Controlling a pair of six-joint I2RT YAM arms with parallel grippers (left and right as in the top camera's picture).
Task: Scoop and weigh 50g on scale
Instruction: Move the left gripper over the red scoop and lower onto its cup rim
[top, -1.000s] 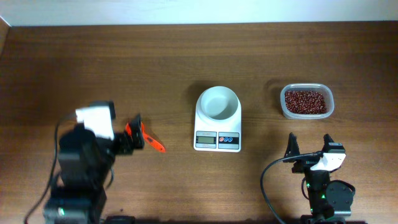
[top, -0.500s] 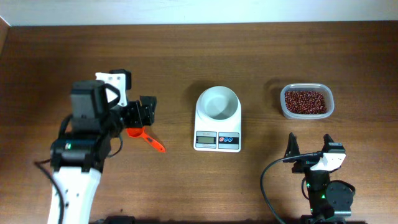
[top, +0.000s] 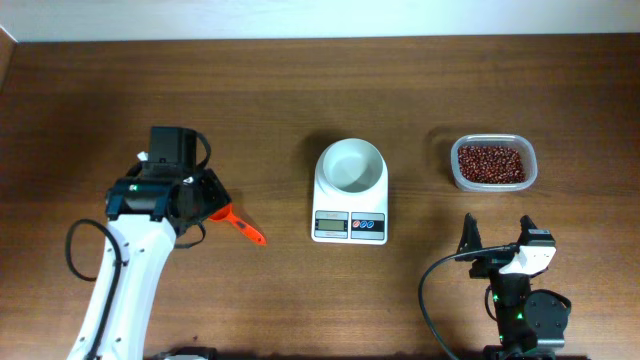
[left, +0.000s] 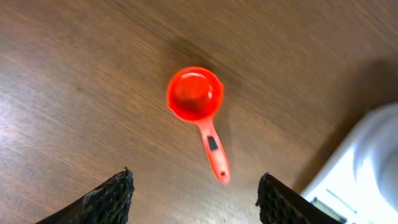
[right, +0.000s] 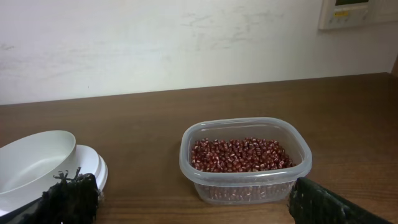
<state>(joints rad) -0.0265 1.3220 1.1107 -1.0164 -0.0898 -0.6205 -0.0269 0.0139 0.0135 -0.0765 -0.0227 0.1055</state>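
Overhead first: the small white digital kitchen scale (top: 349, 226) sits mid-table with its round white bowl (top: 350, 165) empty, so nothing's weighed yet. The dark red-brown beans (top: 491, 163) are all in the clear rectangular plastic tub (top: 534, 166), about 2 o'clock from the scale. Out at 9 o'clock the left gripper (top: 212, 203) hangs over a small orange-red plastic scoop (top: 247, 230); only its handle pokes out, toward 4 o'clock. The right gripper (top: 498, 238) is parked at 5 o'clock, spread wide, nothing in it.

Left wrist view: the fingers (left: 112, 199) stand well apart either side of the handle's tip, not touching it, holding nothing. The scoop lies flat on the brown wooden table (left: 74, 74), cup at 12, handle toward 6.

Right wrist view: tub dead ahead, bowl edge at 9 o'clock.

My worry: that handle is thin and flat on the wood, so a pinch at the very tip could skid it away, or let the cup droop and spill beans later. Going too low would jam the fingertips into the table.
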